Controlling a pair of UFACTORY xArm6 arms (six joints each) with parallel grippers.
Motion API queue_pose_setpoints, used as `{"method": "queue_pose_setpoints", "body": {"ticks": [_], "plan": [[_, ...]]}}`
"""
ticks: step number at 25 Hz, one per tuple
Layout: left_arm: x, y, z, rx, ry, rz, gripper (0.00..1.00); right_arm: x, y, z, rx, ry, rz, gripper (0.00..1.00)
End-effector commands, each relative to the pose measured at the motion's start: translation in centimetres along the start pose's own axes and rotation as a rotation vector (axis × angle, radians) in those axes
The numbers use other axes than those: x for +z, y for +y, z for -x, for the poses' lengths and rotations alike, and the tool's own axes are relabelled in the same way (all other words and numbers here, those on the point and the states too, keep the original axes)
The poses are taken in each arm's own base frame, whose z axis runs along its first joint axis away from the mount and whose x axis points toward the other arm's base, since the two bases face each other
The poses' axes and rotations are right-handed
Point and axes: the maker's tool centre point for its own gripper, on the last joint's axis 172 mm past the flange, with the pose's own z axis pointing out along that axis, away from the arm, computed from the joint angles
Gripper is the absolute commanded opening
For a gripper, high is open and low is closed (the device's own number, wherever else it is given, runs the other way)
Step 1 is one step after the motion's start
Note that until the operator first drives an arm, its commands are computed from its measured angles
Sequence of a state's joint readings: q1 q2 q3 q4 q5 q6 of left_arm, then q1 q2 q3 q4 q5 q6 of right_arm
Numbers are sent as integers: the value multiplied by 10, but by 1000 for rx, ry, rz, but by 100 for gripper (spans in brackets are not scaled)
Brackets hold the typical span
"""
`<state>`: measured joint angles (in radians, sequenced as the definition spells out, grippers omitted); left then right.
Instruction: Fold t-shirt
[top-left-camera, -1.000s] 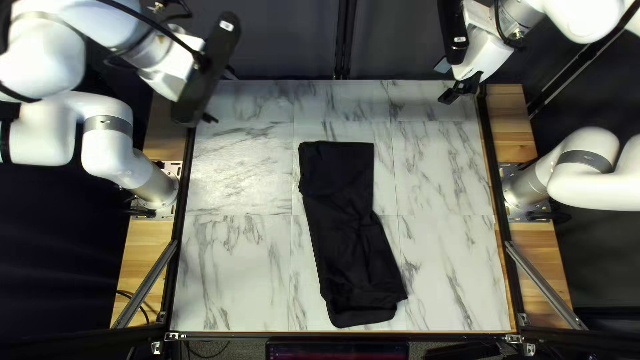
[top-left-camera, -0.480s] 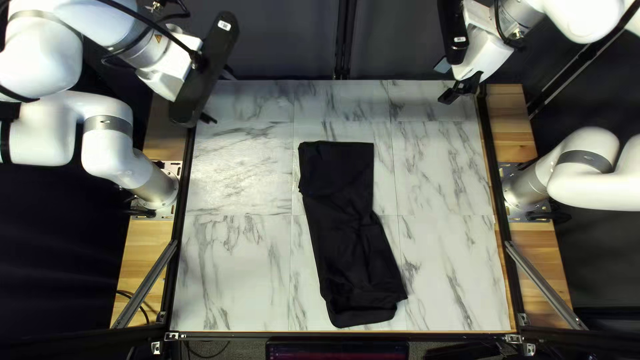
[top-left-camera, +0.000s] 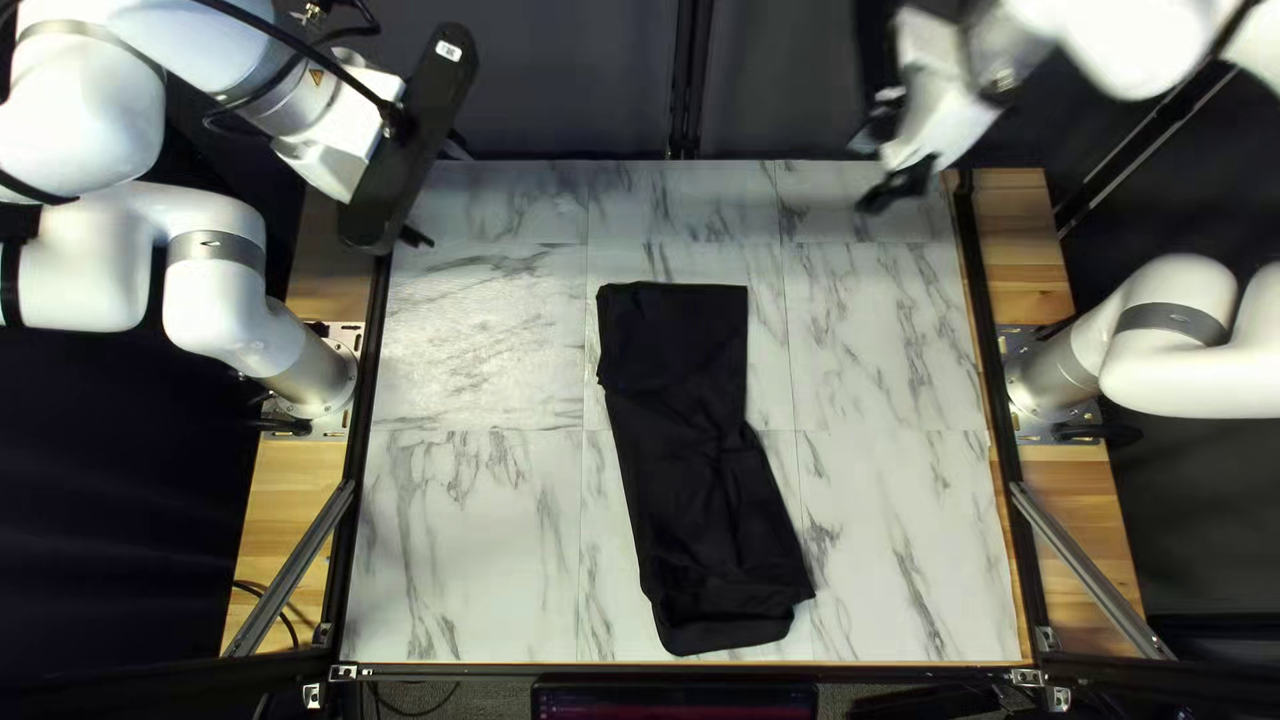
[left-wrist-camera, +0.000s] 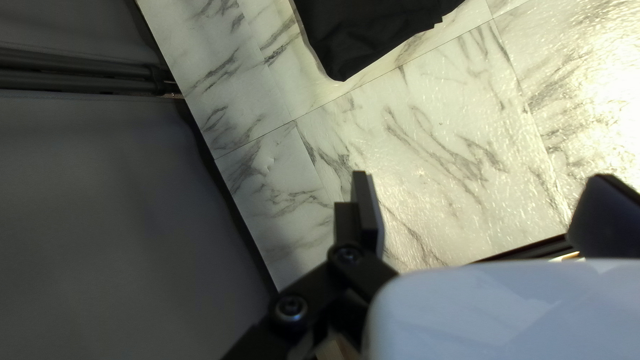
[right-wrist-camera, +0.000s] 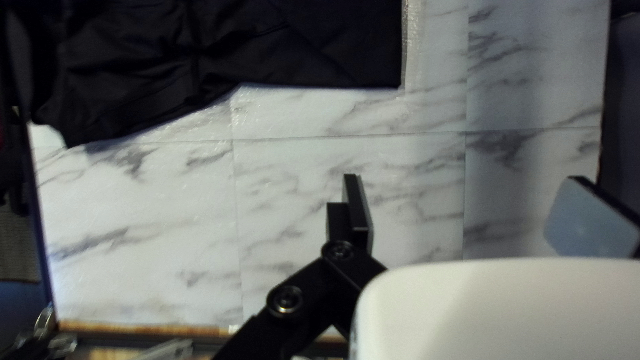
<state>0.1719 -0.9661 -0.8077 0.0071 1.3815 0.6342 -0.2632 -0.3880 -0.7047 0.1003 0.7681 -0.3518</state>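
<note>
T-shirt lies in a long strip on the middle of the counter; left and right jaws stand apart, empty. It should handle light and limp; pinch every layer at the near end.

the t-shirt is matt cloth – the tabletop looks glossy, the side planks wooden.
</note>
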Motion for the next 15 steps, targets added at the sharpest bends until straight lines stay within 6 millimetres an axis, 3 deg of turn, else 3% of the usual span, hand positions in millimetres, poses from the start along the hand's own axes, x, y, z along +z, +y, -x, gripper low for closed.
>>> {"method": "queue_pose_setpoints", "body": {"ticks": [1,5,13,15], "plan": [[0,0,0,0,0,0,100,60,-32,8,-89,-21,74,100],[0,0,0,0,0,0,100,109,-59,19,-145,-29,122,100],[0,0,0,0,0,0,100,111,-58,24,-146,-42,136,100],[0,0,0,0,0,0,100,112,-65,14,-154,-24,111,100]]}}
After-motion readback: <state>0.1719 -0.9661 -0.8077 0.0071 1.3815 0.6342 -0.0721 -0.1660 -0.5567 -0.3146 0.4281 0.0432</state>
